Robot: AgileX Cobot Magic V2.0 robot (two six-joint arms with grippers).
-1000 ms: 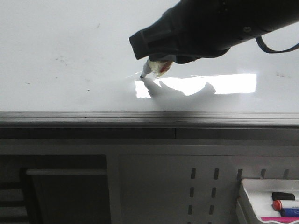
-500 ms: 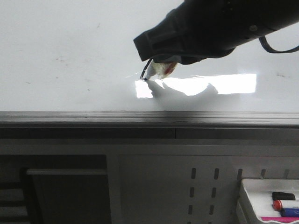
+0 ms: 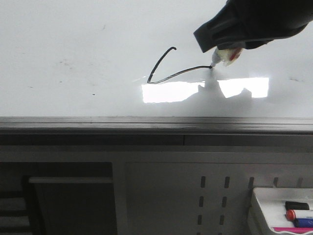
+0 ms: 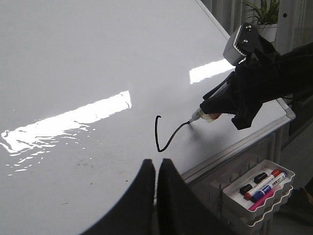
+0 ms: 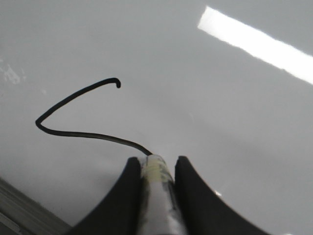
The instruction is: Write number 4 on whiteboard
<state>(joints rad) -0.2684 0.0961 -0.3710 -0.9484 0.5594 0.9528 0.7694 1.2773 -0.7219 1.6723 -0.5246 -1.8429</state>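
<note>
The whiteboard [image 3: 73,39] fills the upper front view and shows in the left wrist view [image 4: 73,58] and the right wrist view [image 5: 220,98]. On it is part of the number 4 [image 3: 178,74]: a slanted stroke and a long crossbar, also seen from the left wrist [image 4: 157,134] and the right wrist [image 5: 78,133]. My right gripper [image 5: 155,164] is shut on a white marker [image 5: 156,196]. The marker's tip [image 3: 212,65] touches the crossbar's right end. My left gripper [image 4: 156,164] is shut and empty, above the board short of the stroke.
A grey metal rail [image 3: 146,125] runs along the board's lower edge. A small white tray [image 3: 259,196] of markers hangs below at the right and shows in the left wrist view [image 4: 230,188]. A potted plant [image 4: 261,12] stands beyond the board's corner.
My right gripper has moved right and slightly up with the marker, drawing the crossbar from the stroke's lower corner. The slanted stroke, hidden before, now shows.
</note>
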